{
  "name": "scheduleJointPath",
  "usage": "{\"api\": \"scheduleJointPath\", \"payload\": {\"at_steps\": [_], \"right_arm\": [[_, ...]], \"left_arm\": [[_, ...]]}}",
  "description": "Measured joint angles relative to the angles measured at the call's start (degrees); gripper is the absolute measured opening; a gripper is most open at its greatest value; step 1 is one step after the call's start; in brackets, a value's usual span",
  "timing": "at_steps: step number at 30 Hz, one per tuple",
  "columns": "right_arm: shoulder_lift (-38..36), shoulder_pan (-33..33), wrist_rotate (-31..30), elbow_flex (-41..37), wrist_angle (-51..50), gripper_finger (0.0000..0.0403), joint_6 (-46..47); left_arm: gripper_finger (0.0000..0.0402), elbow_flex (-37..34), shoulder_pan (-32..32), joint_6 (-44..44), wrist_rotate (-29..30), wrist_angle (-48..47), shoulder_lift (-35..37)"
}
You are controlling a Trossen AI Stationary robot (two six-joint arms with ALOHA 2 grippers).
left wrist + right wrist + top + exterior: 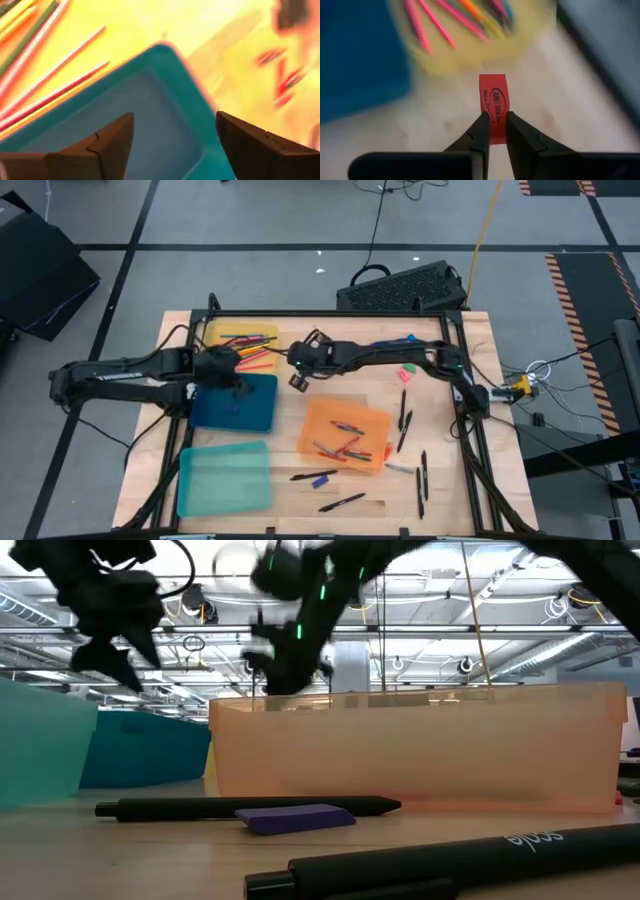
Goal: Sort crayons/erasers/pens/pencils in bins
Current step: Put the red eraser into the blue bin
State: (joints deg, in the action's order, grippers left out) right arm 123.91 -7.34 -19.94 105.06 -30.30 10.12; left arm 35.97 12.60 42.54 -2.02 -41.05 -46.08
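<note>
Red eraser (493, 107) clamped between the fingers of the right gripper (494, 131), held above bare table (560, 120) beside yellow bin (215, 332) and dark blue bin (262, 418), left gripper (172, 142) poised over the blue bin with fingers spread apart, nothing held.

Two dark, slender jointed arms, matte black throughout, with thin black cables looped along the links. Wore small green indicator lights on the right arm's wrist and farther back along its links, showing as green glows from table height. Ended in tapered, wedge-shaped black fingers (485, 132) on the right gripper (495, 131), broader, angular, brown-tinged fingers (112, 142) on the left gripper (175, 145).
</note>
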Motion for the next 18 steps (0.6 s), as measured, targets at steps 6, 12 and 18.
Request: {"api": "scheduleJointPath", "payload": {"at_steps": [6, 12, 18], "right_arm": [[-9.23, 5.27, 0.92, -3.16, 2.68, 0.0035, -13.9], [-17.49, 8.36, -0.68, -9.01, 5.68, 0.0034, -16.45], [-21.43, 9.49, -1.39, -14.16, 13.1, 0.0031, -16.32]], "left_arm": [[0.0319, 0.0, 6.64, 4.64, -9.78, 14.7, -5.01], [0.0321, 0.04, 8.03, 9.47, -17.75, 33.92, -9.01], [0.0321, 0.04, 7.56, 15.69, -20.82, 48.46, -14.03]]}}
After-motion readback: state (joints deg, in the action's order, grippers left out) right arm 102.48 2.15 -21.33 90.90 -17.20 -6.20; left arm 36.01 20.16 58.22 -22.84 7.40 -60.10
